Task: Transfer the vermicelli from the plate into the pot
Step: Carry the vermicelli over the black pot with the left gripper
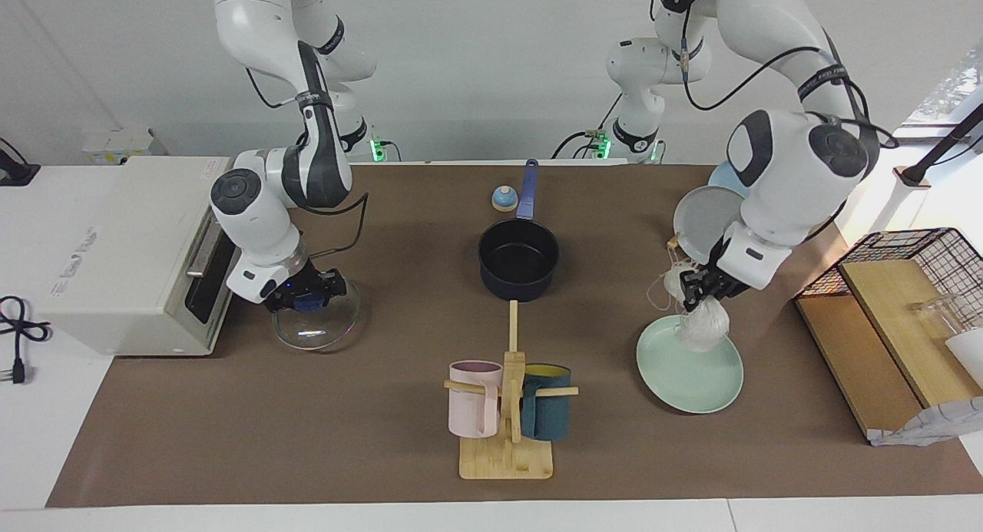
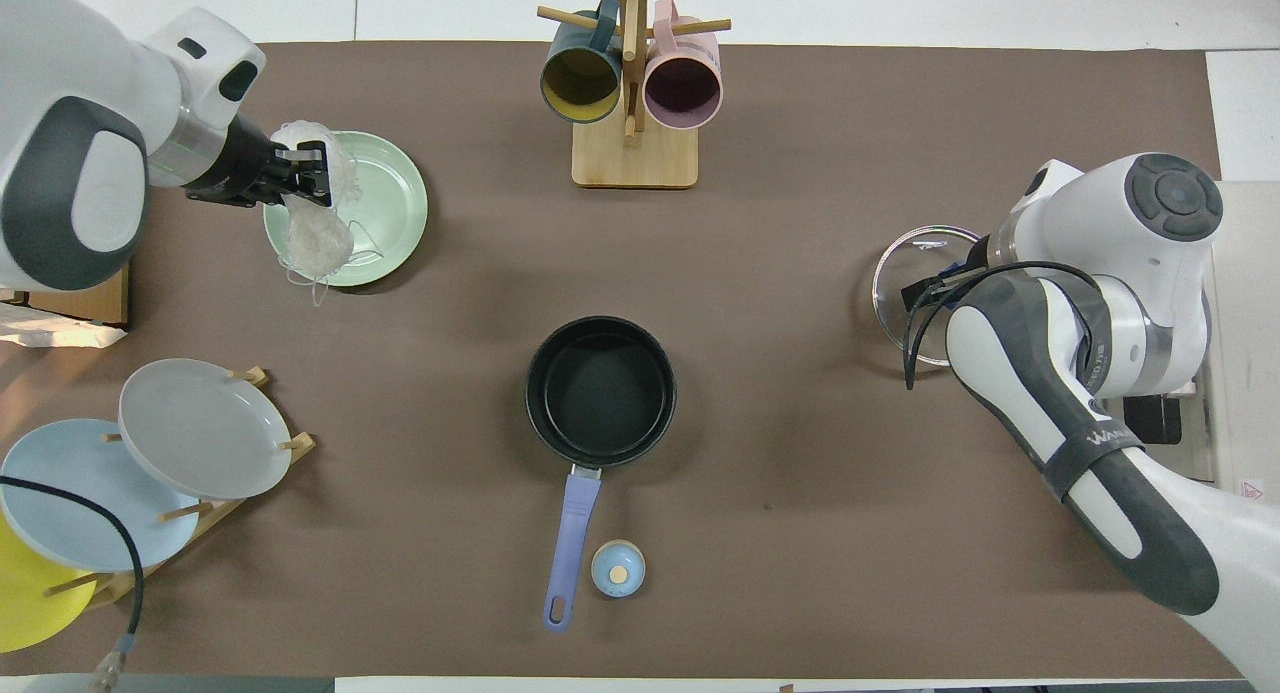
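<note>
Vermicelli (image 1: 700, 317) hangs from the left hand (image 1: 695, 286), whose fingers are pinched tight on the strands joining the two bundles; gripped there, one bundle sits up beside the fingers and the other dangles below, so both come away together. Directly under the hand lies the pale green plate (image 1: 691, 371), now bare, with the lower bundle clear of its rim; the lift looks high enough to carry without dragging. Off toward the right arm's end of the desk from this hand stands the pot (image 1: 518, 257), open-mouthed and empty, its long handle pointing toward the robots, which leaves the rim unobstructed for a drop from above. Loose strands trail from the bundles and could snag or shed on the way, in my judgement.

The right hand (image 1: 306, 292) is clamped on the knob of the glass lid (image 1: 316, 321), holding it tilted with one edge off the desk, next to the toaster oven (image 1: 130, 248); probably kept aside so the pot stays uncovered.
</note>
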Motion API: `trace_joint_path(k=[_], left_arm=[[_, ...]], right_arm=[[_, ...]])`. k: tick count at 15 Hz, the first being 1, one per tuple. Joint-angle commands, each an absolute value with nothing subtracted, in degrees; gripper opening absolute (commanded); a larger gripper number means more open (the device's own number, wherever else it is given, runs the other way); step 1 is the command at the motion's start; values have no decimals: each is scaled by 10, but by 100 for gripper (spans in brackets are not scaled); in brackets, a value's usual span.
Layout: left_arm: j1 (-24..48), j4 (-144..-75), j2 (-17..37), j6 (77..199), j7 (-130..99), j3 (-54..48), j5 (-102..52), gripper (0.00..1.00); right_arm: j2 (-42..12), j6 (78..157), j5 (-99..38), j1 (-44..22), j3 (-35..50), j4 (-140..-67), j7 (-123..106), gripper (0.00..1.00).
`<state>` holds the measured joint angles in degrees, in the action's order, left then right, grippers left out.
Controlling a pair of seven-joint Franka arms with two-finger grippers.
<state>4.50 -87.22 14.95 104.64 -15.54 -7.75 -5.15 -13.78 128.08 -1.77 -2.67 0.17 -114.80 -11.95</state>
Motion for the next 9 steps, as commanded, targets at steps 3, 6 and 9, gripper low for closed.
trace_joint_path(k=[3,6,9], left_arm=[[114,-888,62,953,-269,-83,-91,0],[176,-910,38,936,-311,-84,-96,0],[242,-1015,-4,1010,-351,-84,-97,0]], right_arm=[[-123,1227,-18,-27,13,-1116,-132,47],[-121,1165,-18,-42,13,-1066,-128,47],[-121,1115,-18,-45,13,-1032,-127,44]])
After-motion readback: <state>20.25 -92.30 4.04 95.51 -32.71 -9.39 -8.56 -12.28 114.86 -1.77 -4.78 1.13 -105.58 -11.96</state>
